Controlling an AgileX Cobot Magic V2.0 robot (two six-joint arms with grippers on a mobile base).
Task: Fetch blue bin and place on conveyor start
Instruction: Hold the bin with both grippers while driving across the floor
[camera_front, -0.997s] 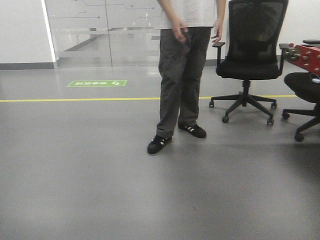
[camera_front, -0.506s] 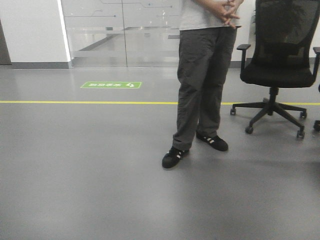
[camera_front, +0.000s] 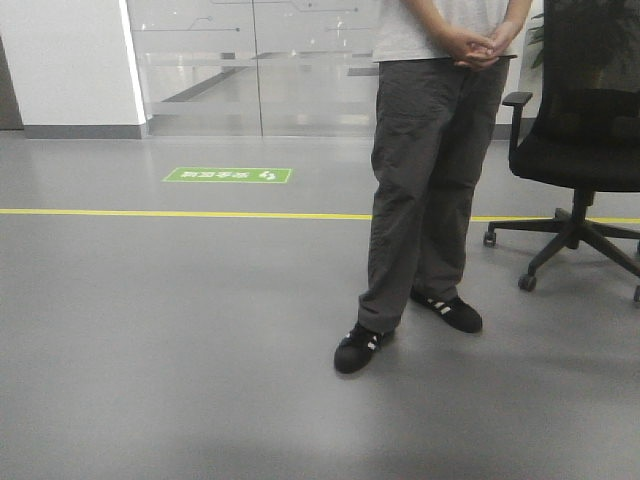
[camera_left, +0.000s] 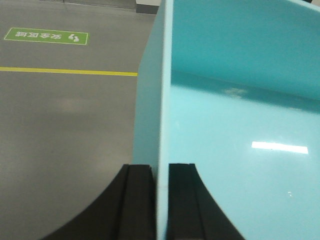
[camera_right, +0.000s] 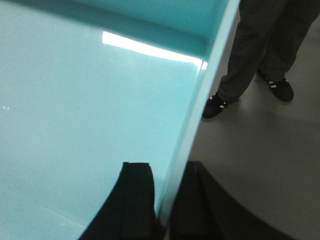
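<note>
The blue bin (camera_left: 240, 125) is a pale turquoise tub, held in the air between my two arms. My left gripper (camera_left: 160, 172) is shut on its left wall, one finger inside and one outside. My right gripper (camera_right: 167, 172) is shut on its right wall (camera_right: 200, 100) in the same way. The tub's smooth inside fills most of both wrist views (camera_right: 85, 100). The bin and both grippers are out of the front view. The conveyor start is not in view.
A person in dark trousers (camera_front: 430, 180) and black shoes stands just ahead, right of centre; his shoes also show in the right wrist view (camera_right: 215, 105). A black office chair (camera_front: 585, 150) stands at the right. A yellow floor line (camera_front: 180, 213) and a green floor sign (camera_front: 228, 175) lie ahead on the left.
The front view has swung left and closer: the person and the chair have shifted right and grown larger. The red-edged thing and second chair at the right have left the view.
</note>
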